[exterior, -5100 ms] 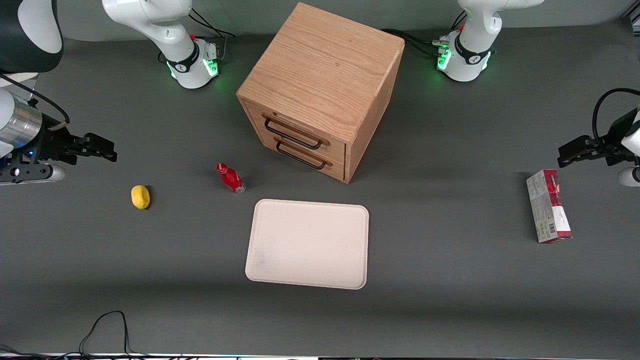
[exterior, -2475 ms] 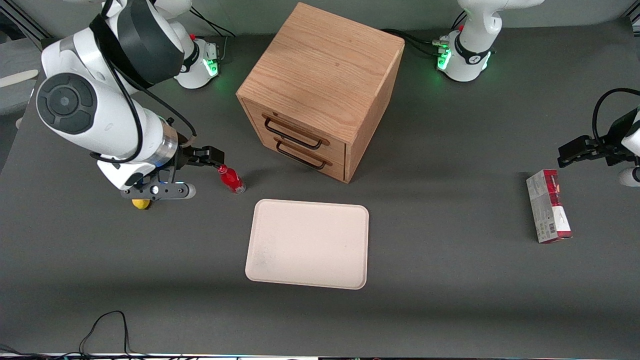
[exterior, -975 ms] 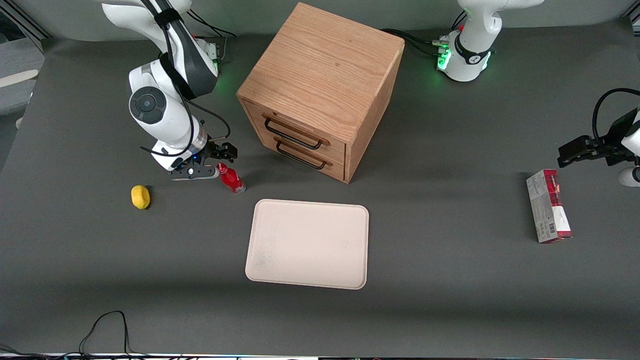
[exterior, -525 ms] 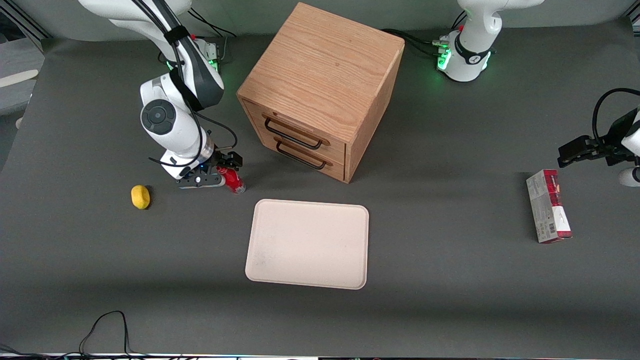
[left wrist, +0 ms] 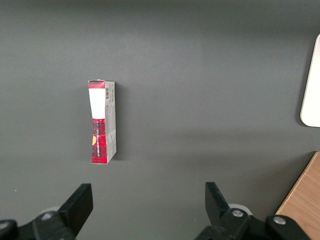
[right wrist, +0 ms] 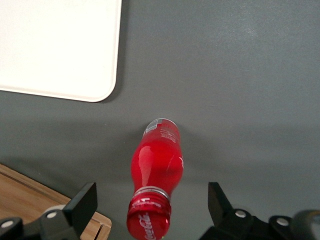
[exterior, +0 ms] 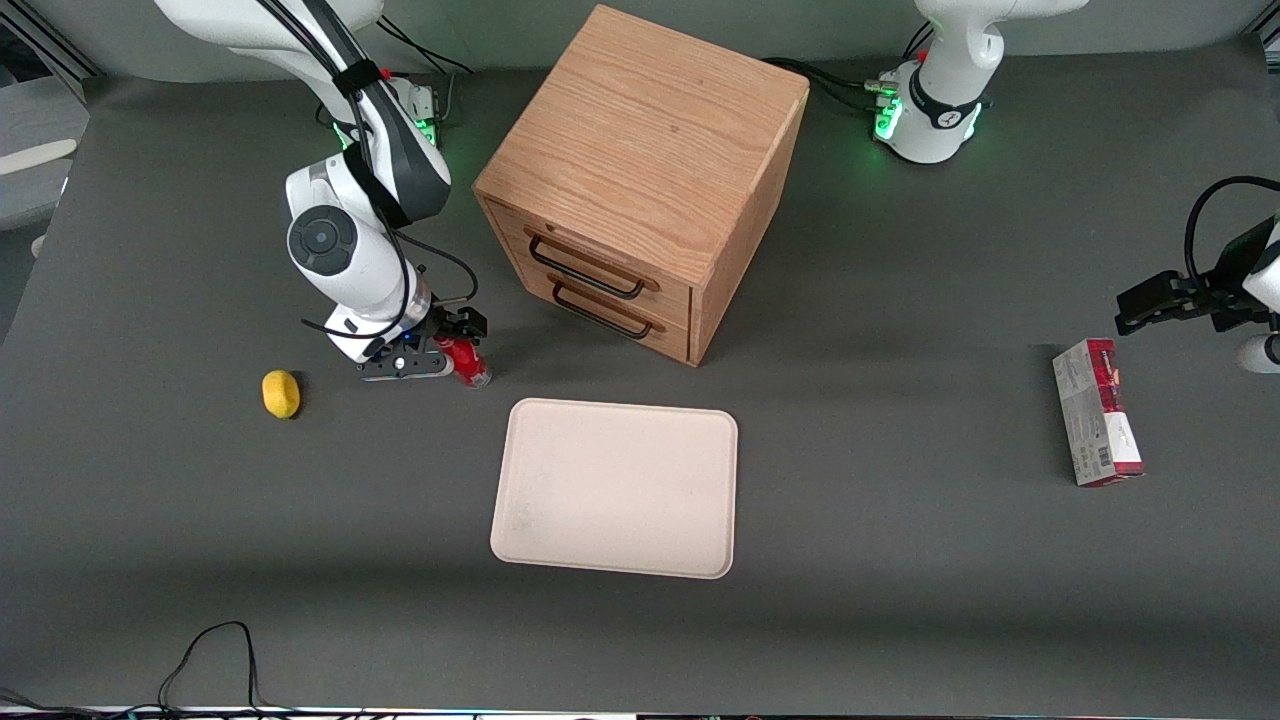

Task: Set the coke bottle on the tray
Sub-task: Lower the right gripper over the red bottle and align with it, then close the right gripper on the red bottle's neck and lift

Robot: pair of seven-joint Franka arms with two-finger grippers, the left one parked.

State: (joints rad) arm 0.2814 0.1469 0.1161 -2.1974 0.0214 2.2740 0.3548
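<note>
Coke bottle (exterior: 466, 362) stands upright on the dark grey table (exterior: 900, 560), off the tray (exterior: 617, 487), with the right arm's gripper (exterior: 455, 335) lowered around its upper part. In the right wrist view the gripper (right wrist: 152, 200) has its two black fingers (right wrist: 82, 204) spread wide, one on either side of the red cap, neither touching the bottle (right wrist: 156, 165).

Seen from the front camera with the tray as the dial's centre, the bottle sits at about 10 o'clock, near the tray's corner but apart from it. A wooden two-drawer cabinet (exterior: 640, 180) rises at 12 o'clock, its drawer fronts and black handles turned toward the tray and the bottle; a strip of bare table lies between cabinet and bottle. A yellow lemon-like object (exterior: 281, 393) rests at roughly 9 o'clock, toward the working arm's end of the table and well apart from the bottle. A red-and-white carton (exterior: 1097, 412) lies flat at 3 o'clock, toward the parked arm's end; the left wrist view shows the carton (left wrist: 102, 129) alone on the grey surface. Nothing lies on the table between bottle and tray.

The bottle's long axis runs vertically, cap up and clear base down on the table. The tray's rounded corner (right wrist: 102, 80) shows close to the bottle's base.
</note>
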